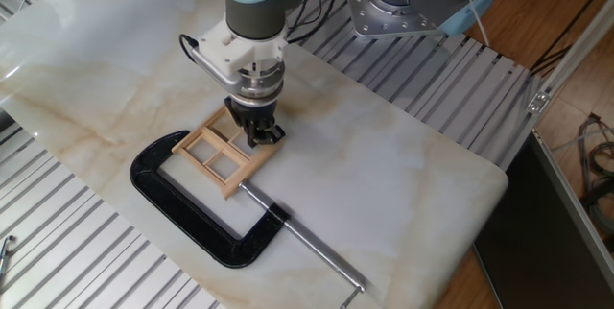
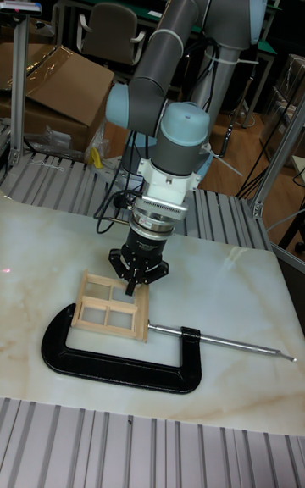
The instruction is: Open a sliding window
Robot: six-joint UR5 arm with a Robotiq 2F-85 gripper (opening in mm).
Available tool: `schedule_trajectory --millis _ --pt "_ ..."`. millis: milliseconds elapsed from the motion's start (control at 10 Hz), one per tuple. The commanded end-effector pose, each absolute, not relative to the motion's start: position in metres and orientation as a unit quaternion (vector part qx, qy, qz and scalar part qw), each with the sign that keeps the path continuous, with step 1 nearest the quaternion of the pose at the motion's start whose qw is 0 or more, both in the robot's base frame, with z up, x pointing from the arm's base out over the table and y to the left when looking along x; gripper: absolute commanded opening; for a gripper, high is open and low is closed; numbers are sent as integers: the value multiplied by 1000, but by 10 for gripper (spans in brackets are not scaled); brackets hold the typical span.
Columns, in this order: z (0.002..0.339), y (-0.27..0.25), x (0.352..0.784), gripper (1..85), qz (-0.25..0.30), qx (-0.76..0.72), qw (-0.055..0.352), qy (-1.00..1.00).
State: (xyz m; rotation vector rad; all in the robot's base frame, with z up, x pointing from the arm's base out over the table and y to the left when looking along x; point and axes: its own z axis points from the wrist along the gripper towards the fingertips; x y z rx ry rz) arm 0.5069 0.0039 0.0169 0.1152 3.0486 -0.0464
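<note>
The sliding window [image 1: 219,155] is a small light wooden frame with four panes. It lies flat on the marble board, held in the mouth of a black C-clamp [image 1: 182,213]. My gripper [image 1: 259,137] points straight down at the frame's far right corner. Its black fingers look drawn together, and the tips touch or nearly touch the wood. In the tall fixed view the window [image 2: 110,305] lies left of the gripper [image 2: 133,283], whose tips meet its upper right corner. The contact point itself is hidden by the fingers.
The C-clamp's [image 2: 110,363] long screw rod [image 1: 312,249] runs toward the front right of the marble board [image 1: 403,184]. Ribbed metal table [image 1: 58,251] surrounds the board. A cardboard box [image 2: 59,85] and a chair [image 2: 110,30] stand behind.
</note>
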Motion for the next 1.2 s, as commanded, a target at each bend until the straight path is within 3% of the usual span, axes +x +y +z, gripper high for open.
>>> schedule_trajectory --millis 0,1100 --pt "29 2 504 7 -7 40 38 998" --pt "59 7 512 7 12 55 60 997"
